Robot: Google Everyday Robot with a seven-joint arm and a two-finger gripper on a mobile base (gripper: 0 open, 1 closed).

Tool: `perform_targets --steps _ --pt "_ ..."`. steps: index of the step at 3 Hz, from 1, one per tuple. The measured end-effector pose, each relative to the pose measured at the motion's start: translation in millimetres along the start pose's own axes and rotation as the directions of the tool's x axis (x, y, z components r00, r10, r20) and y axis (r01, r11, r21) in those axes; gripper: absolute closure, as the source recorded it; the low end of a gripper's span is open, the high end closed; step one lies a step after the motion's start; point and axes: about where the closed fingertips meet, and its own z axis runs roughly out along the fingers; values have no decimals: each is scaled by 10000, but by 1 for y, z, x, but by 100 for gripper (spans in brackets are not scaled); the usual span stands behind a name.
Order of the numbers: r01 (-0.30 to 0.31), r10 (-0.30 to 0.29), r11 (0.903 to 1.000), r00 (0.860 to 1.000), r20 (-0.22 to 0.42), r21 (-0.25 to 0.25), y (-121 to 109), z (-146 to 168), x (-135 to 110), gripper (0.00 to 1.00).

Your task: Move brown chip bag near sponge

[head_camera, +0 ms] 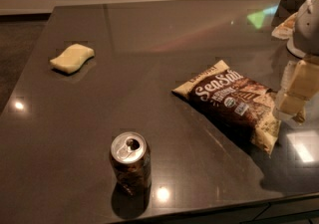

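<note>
Brown chip bag lies flat on the right of the bench, with the pincer at its right end.

Camera view: the brown chip bag rests on the dark, glossy bench. Its long axis slants from upper left to lower right, with one cream end pointing up-left toward the bench's middle and the other toward the near right edge. Large white letters reading "SeaS…" run across its upper part; the smaller print is unreadable. The cream-coloured pincer sits over the bag's right side. I cannot tell whether it touches the bag, or whether it is released or clenched. The pale-yellow sponge lies well apart at the far left. A brown soda can with a silver top stands upright near the front edge.
</note>
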Motion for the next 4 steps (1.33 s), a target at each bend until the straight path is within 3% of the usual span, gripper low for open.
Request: perform_targets --steps 1,3,4 --pt "-55 55 10000 10000 -33 12 0 1 0 0" --pt "-998 1007 9949 9930 -621 166 -1 26 -5 0" --pt "-2342 2330 9722 9646 -1234 53 3 64 3 0"
